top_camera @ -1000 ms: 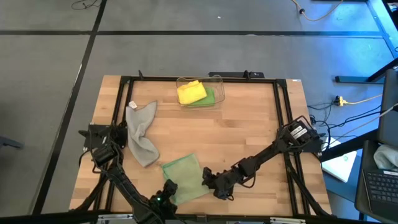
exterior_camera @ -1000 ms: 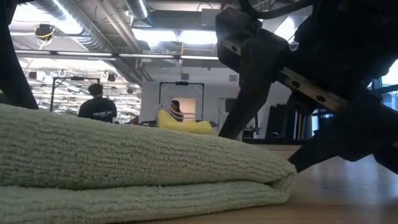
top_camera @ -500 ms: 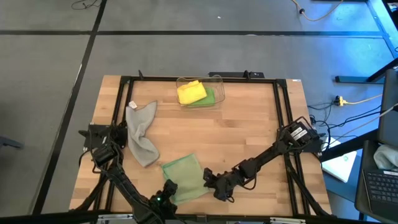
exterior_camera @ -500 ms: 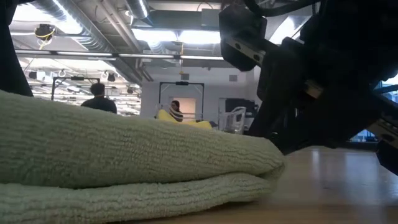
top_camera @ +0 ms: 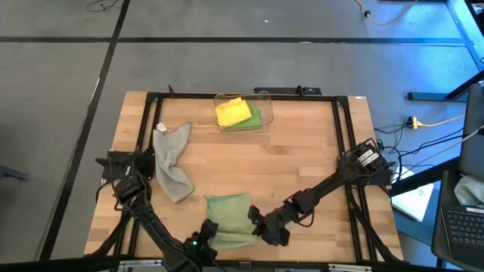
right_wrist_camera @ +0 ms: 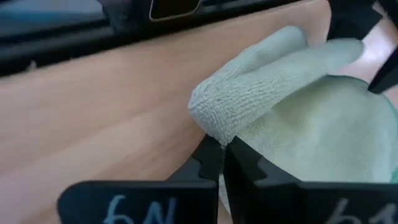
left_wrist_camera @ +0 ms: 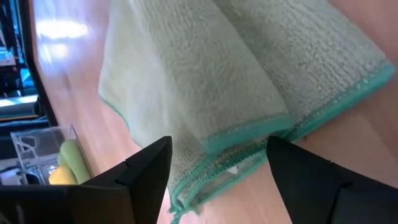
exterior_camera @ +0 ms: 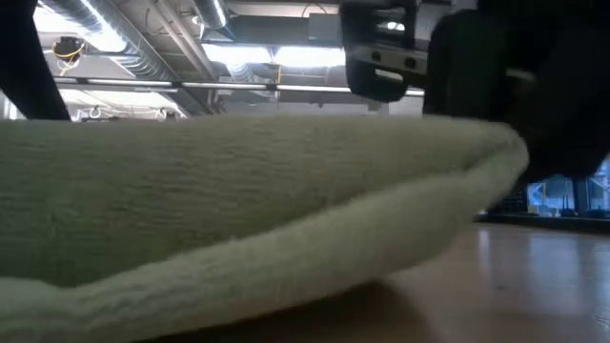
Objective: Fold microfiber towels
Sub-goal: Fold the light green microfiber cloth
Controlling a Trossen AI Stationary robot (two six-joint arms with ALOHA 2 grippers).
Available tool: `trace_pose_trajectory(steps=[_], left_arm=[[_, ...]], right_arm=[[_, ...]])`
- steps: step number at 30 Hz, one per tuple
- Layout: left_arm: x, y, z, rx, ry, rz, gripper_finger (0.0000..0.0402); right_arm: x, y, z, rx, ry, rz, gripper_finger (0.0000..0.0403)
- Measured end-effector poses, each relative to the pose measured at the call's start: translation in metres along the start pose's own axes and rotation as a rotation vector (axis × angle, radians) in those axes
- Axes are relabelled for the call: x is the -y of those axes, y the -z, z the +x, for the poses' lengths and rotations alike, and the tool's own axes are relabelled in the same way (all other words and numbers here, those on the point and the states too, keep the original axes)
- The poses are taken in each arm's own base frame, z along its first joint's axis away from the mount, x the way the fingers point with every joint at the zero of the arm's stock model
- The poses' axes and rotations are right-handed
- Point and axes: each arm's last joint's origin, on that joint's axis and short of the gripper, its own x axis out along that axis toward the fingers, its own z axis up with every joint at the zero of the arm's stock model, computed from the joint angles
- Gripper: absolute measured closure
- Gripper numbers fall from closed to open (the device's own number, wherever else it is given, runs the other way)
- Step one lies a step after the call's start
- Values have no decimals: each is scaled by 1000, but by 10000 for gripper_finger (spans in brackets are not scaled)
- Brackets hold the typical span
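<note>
spanning the frame, wooden table (top_camera: 295, 166), grey floor (top_camera: 227, 60), ceiling ducts (exterior_camera: 124, 48)

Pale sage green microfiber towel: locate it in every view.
High view: pale sage green microfiber towel, near table edge, between the grippers.
Low view: fills the foreground.
Left wrist view: beyond the open left gripper.
Right wrist view: fold pinched by the right gripper.
Shared landmark: its pinched fold.

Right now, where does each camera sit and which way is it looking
High: overhead, straight down; both arms, right gripper, sage towel.
Low: table height, level; towel fills it.
Left wrist: over towel, open left gripper.
Right wrist: right gripper shut on a towel fold.
All four share that towel.
</note>
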Motion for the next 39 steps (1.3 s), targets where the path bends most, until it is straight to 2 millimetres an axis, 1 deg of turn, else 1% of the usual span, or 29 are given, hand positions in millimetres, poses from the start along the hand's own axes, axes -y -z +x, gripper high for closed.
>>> trace_pose_trajectory(steps=[4,8,11,16,20,24,27,32,36,39], left_arm=[[-1,-1,-1,4,-4,11,142],[0,-1,-1,-2,18,12,142],[0,-1,-2,1,27,7,143],[-1,-2,-2,7,28,-2,143],[-3,-3,0,9,28,-10,143],[-4,-4,0,16,30,-20,143],[-3,-5,0,20,31,-24,143],[-4,-5,0,22,29,-26,143],[-4,-5,-1,23,27,-27,143],[-4,-5,0,24,23,-28,143]], right_arm=[[10,-3,-8,52,-37,61,396],[12,2,-10,28,-76,101,392],[12,3,-10,45,-111,135,392],[20,2,-11,137,-190,266,394],[32,5,-13,195,-249,417,389],[42,10,-14,222,-292,548,392],[47,12,-16,230,-308,605,395],[50,14,-17,243,-326,646,393],[57,10,-19,312,-374,710,395],[59,9,-20,329,-397,789,395]])
